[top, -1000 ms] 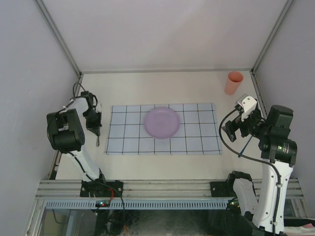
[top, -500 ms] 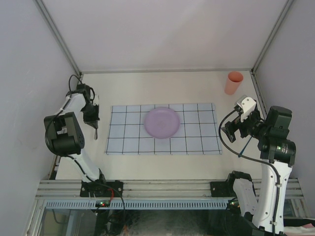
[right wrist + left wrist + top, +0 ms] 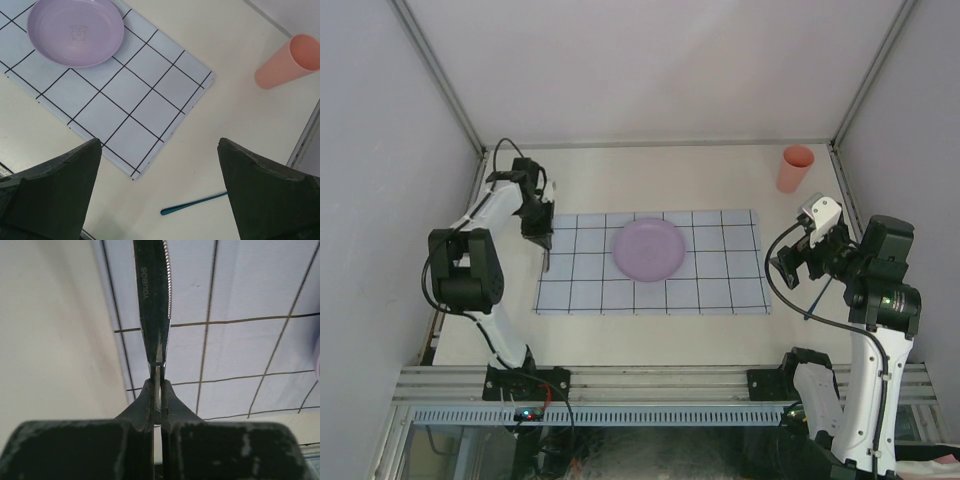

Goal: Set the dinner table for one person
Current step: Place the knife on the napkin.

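Shifted since the earlier frame from bare table [image 3: 50,340] to the edge of the grid cloth [image 3: 240,290], left gripper [image 3: 157,390] is clenched on the near end of a knife [image 3: 154,300], serrated blade ahead, table below and to its left; judged stiff, light, slick, best held by the handle.

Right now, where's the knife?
The knife is pinched in the left fingers, above the checked cloth's left edge, to the left of the purple plate in the top view.
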Motion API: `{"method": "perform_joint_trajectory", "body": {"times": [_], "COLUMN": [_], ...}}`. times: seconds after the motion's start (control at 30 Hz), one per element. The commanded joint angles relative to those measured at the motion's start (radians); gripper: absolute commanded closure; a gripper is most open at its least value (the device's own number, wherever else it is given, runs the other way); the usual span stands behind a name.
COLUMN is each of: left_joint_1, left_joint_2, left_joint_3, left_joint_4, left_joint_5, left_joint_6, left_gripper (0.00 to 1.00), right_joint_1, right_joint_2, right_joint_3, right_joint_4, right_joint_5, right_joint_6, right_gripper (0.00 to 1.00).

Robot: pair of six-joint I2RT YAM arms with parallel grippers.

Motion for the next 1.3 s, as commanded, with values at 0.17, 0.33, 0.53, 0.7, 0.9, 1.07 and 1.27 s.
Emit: {"method": "perform_joint_trajectory", "body": {"times": [0.17,0.33,0.53,0.7,0.9,1.07,1.27], "left_joint_1": [-0.092,-0.121,-0.158,-0.188,-0.19,-0.19,-0.19], "left_joint_2": [0.049,0.052,0.065,0.062,0.08,0.077,0.055], "left_joint_3": [0.058,0.058,0.031,-0.005,-0.032,-0.057,-0.079], "left_joint_4": [0.03,0.046,0.07,0.092,0.101,0.116,0.128], "left_joint_5": [0.08,0.101,0.1,0.089,0.08,0.075,0.074], "left_joint_6": [-0.11,-0.129,-0.143,-0.145,-0.138,-0.15,-0.155], "left_gripper": [1.0,1.0,1.0,1.0,1.0,1.0,1.0], "right_joint_1": [-0.051,-0.087,-0.103,-0.105,-0.107,-0.109,-0.113], "right_joint_2": [0.004,-0.005,-0.011,-0.015,-0.027,-0.025,-0.025], "right_joint_3": [-0.014,-0.035,-0.051,-0.051,-0.051,-0.051,-0.051], "right_joint_4": [0.078,0.1,0.118,0.113,0.109,0.11,0.117], "right_joint_5": [-0.047,-0.067,-0.081,-0.076,-0.068,-0.067,-0.08], "right_joint_6": [0.019,0.031,0.045,0.042,0.04,0.039,0.05], "right_gripper": [0.0,0.0,0.0,0.01,0.0,0.0,0.0]}}
